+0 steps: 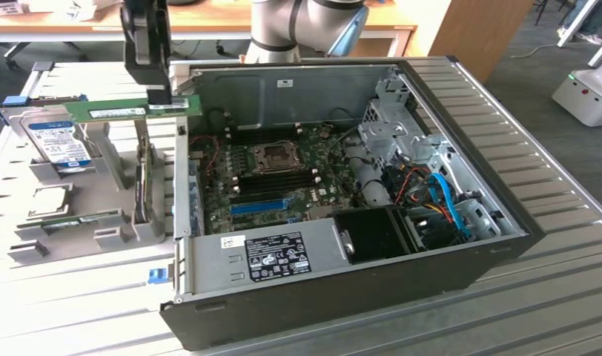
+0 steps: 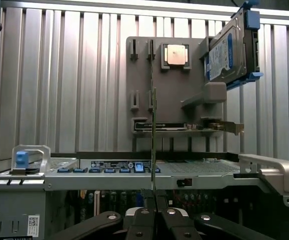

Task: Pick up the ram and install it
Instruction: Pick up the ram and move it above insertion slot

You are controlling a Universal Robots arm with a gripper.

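The ram [image 1: 113,111] is a long green stick held level above the grey holder, just off the open computer case's wall at the exterior view's left. My gripper [image 1: 161,102] is shut on it near the end closest to the case. In the wrist view the ram [image 2: 153,135] appears edge-on as a thin strip rising from between my gripper's [image 2: 154,212] black fingers. Inside the case lies the motherboard [image 1: 271,174] with its dark memory slots and a blue slot [image 1: 256,205].
A grey holder [image 1: 88,233] beside the case carries a blue-labelled hard drive [image 1: 58,141], a square processor [image 1: 44,196] and a card [image 1: 73,220]. The black case [image 1: 479,252] lies open on a ribbed metal table [image 1: 568,297]. Drive cages and cables [image 1: 440,200] crowd its right side.
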